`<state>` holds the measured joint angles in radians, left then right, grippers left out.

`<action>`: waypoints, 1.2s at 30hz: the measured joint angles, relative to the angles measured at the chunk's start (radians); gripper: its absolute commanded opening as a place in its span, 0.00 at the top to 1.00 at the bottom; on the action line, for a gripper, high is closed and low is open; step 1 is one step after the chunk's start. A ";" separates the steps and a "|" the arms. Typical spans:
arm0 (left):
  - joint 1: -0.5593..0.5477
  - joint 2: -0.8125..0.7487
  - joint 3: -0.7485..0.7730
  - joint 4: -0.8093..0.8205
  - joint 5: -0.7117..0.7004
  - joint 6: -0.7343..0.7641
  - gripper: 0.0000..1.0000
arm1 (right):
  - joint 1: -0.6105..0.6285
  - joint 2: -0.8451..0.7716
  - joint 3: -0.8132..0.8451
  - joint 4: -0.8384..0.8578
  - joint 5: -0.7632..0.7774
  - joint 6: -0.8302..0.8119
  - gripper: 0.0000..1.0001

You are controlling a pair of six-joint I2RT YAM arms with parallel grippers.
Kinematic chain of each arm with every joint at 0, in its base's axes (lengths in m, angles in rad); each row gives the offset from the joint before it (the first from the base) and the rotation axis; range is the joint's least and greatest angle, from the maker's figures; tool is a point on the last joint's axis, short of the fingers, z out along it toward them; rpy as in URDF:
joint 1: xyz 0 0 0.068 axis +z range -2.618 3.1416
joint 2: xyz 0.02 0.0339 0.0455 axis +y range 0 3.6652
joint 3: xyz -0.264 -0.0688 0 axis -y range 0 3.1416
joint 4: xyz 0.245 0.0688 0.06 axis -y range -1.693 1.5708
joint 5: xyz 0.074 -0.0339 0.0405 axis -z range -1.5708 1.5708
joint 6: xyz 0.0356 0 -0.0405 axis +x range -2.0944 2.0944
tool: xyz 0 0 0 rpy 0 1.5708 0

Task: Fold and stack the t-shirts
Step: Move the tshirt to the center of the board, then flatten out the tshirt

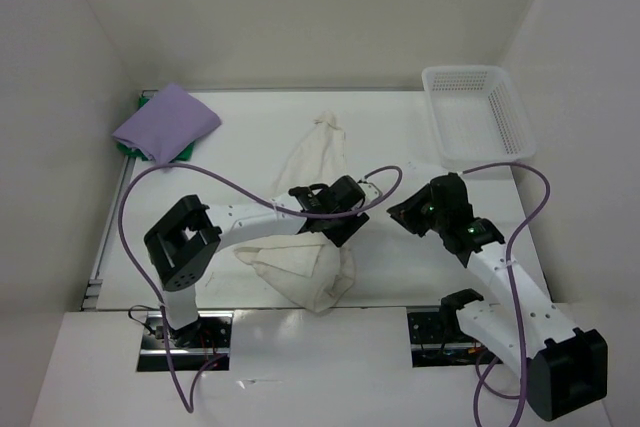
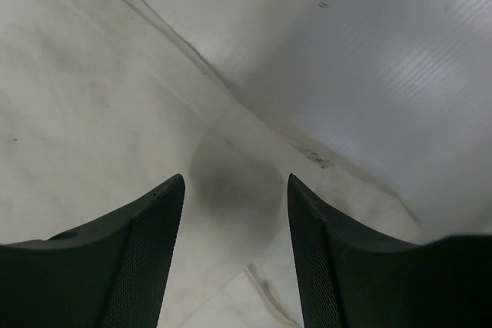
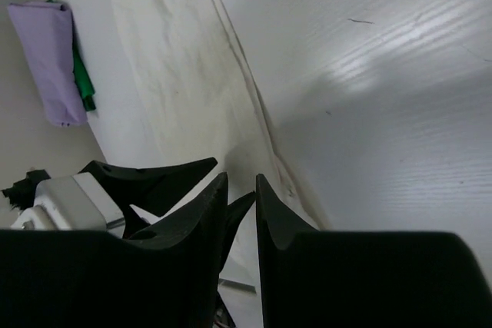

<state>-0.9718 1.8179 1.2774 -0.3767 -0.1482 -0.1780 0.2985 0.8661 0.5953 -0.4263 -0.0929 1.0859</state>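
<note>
— Where was the cream-white t-shirt [image 1: 300, 269] found?
— It was seen lying creased down the middle of the tabletop [image 1: 250, 127]. One narrow end was drawn toward the far wall, and a wider, bunched part lay at the near edge, between the two arm bases.
— And the other two shirts?
— The lavender-purple t-shirt [image 1: 166, 123] was found folded in the far left corner. It was laid on the bright green t-shirt [image 1: 126, 148], of which only the edges were shown beneath it. Both were well apart from the cream one.
— How was the left gripper [image 2: 236, 190] held?
— Its fingers were seen spread apart, low over the cream cloth and close to the cloth's edge. Whether the cloth was touched could not be told.
— And the right gripper [image 3: 241, 178]?
— Its fingers were drawn almost together, with only a narrow slit left between them, and no cloth was seen caught there. It was held just beside the left gripper, at the right edge of the cream shirt.
— What else was noted?
— A white lattice basket [image 1: 470, 117] was set at the far right corner, well apart from all three shirts
</note>
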 measured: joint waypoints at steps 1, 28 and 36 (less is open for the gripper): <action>-0.004 0.002 0.000 -0.005 0.004 0.011 0.38 | 0.000 -0.009 -0.011 -0.005 0.003 0.007 0.73; -0.066 0.087 0.002 -0.005 0.031 0.072 0.65 | -0.003 -0.138 -0.110 -0.032 0.006 0.083 0.70; -0.066 0.064 0.016 -0.021 0.000 0.069 0.78 | -0.003 -0.146 -0.113 -0.031 0.003 0.092 0.66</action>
<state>-1.0378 1.8816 1.2938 -0.3973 -0.1482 -0.1089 0.2955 0.7200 0.4820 -0.4576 -0.0898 1.1778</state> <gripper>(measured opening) 0.227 0.323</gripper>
